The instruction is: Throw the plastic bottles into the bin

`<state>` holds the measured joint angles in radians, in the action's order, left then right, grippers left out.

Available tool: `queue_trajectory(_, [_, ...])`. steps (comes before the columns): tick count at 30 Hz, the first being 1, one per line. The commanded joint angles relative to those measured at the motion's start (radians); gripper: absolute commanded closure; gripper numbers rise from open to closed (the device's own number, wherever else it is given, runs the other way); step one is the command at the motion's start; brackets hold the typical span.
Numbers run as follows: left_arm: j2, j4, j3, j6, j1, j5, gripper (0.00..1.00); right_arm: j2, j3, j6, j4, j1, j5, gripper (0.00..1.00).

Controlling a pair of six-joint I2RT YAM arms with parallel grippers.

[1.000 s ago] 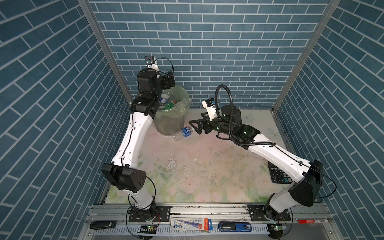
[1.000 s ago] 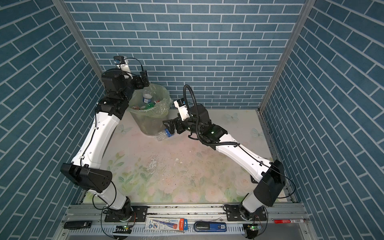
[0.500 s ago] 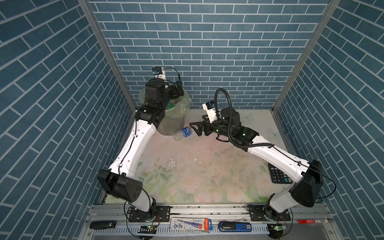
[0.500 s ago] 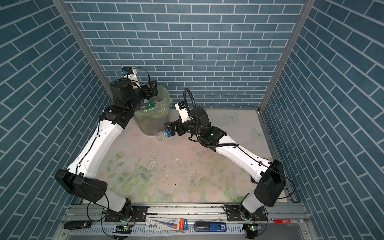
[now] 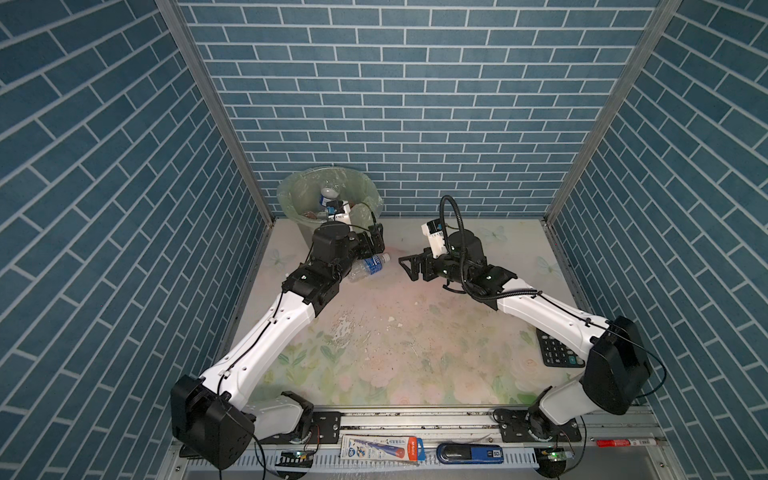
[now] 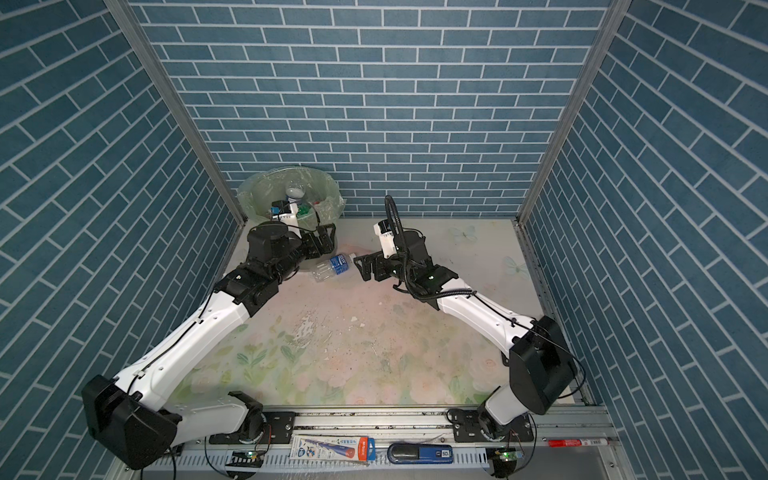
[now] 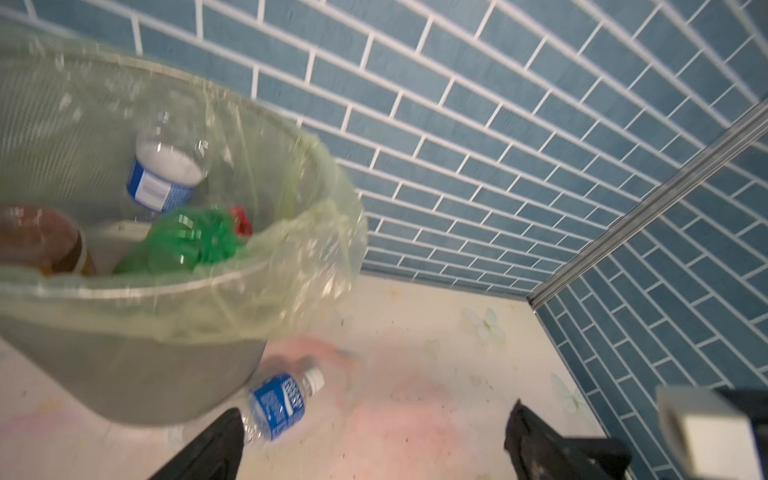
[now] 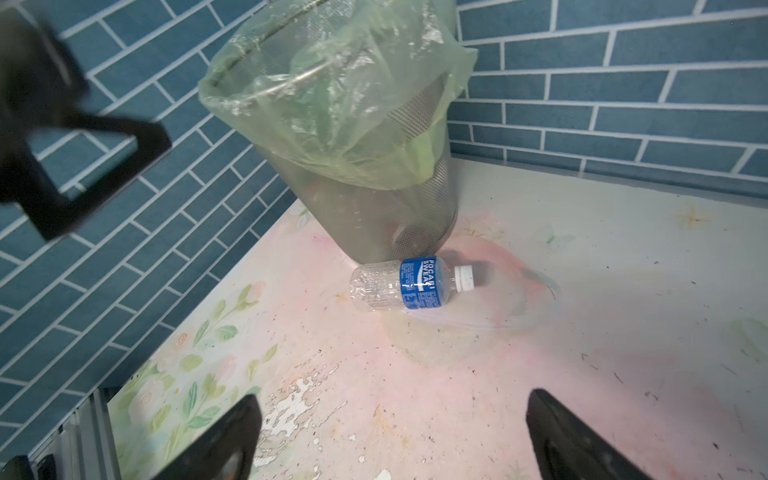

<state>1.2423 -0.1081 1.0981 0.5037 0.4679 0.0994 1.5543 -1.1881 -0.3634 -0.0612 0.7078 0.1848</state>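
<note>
1. Blue brick walls [image 5: 415,104] enclose a flower-printed desk [image 5: 415,332]; a black calculator [image 5: 557,353] lies near its right edge
2. Far left corner: the bin [image 5: 284,197], lined with a pale green bag, holds a green bottle [image 7: 187,241], a brown bottle [image 7: 37,241] and a blue-labelled bottle [image 7: 162,178]
3. At the bin's foot: a fallen bottle [image 8: 409,284], clear, blue label, white cap, on its side on the desk
4. Raised beside the fallen bottle: the left fingers [image 5: 372,243], spread wide, empty
5. Facing it, a little apart: the right fingers [image 5: 411,268], spread wide, empty
</note>
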Motion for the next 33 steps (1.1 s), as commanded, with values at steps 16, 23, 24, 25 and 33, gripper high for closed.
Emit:
queue_trajectory(16, [0.068,0.123,-0.303,0.175,-0.043,-0.067,0.01,0.561,-0.3,-0.381,-0.191,-0.111,0.201,0.01])
queue_trajectory(23, [0.097,0.145,-0.323,0.182,-0.045,-0.084,0.01,0.704,-0.406,-0.527,-0.238,-0.107,0.216,0.02])
queue_trajectory(24, [0.098,0.146,-0.326,0.182,-0.046,-0.084,0.01,0.719,-0.414,-0.544,-0.249,-0.106,0.216,0.02])
queue_trajectory(25, [0.099,0.148,-0.33,0.182,-0.046,-0.084,0.01,0.731,-0.419,-0.557,-0.259,-0.105,0.217,0.03])
queue_trajectory(33, [0.104,0.16,-0.359,0.18,-0.045,-0.076,0.01,0.799,-0.498,-0.59,-0.252,-0.074,0.222,0.11])
